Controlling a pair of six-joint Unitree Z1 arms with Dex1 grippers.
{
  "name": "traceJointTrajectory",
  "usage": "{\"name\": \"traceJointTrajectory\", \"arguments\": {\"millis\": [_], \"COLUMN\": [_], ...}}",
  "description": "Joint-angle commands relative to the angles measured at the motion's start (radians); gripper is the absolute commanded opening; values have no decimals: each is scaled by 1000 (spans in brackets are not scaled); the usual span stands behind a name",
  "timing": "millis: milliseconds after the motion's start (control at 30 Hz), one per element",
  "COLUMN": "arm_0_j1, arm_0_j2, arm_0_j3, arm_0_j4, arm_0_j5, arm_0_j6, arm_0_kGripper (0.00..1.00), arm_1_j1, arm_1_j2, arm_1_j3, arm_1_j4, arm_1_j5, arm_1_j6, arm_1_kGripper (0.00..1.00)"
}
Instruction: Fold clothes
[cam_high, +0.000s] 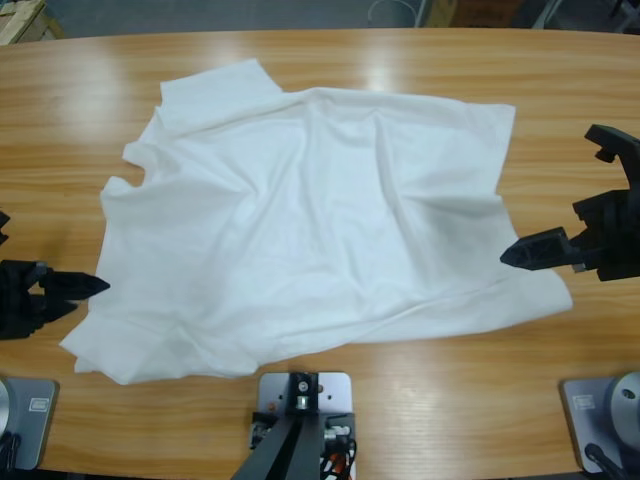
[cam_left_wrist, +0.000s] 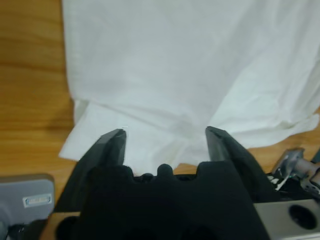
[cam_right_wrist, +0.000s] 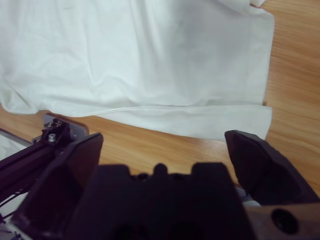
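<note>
Both sets of black jaws are filling the bottom of your wrist views, and both are standing spread apart with nothing between them. Your white T-shirt (cam_high: 320, 230) is lying spread across the middle of the wooden worktop (cam_high: 560, 80), rumpled rather than smooth, with 1 sleeve pointing toward the far edge and long creases running through the body. You are seeing no fold made yet, so I judge the whole task is still lying ahead of you. Your left gripper (cam_high: 85, 287) is sitting just beside the shirt's near corner on 1 side; in its wrist view that corner (cam_left_wrist: 100, 135) is showing a doubled layer. Your right gripper (cam_high: 525, 250) is hovering at the opposite edge, near the hem (cam_right_wrist: 200, 122), not gripping it.
</note>
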Motion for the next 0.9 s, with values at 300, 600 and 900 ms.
{"name": "traceJointTrajectory", "arguments": {"millis": [300,600,900], "arm_0_j1": [-42,-43,-43], "arm_0_j2": [68,136,165], "arm_0_j3": [58,55,53], "arm_0_j4": [74,54,19], "arm_0_j5": [62,62,49], "arm_0_j6": [14,15,15], "arm_0_kGripper": [752,752,752], "arm_1_j1": [2,2,2], "arm_1_j2": [14,11,7], "arm_1_j3": [24,24,25], "arm_1_j4": [-12,-12,-12], "arm_1_j5": [1,0,1], "arm_1_j6": [-21,-22,-22], "arm_1_kGripper": [1000,1000,1000]}}
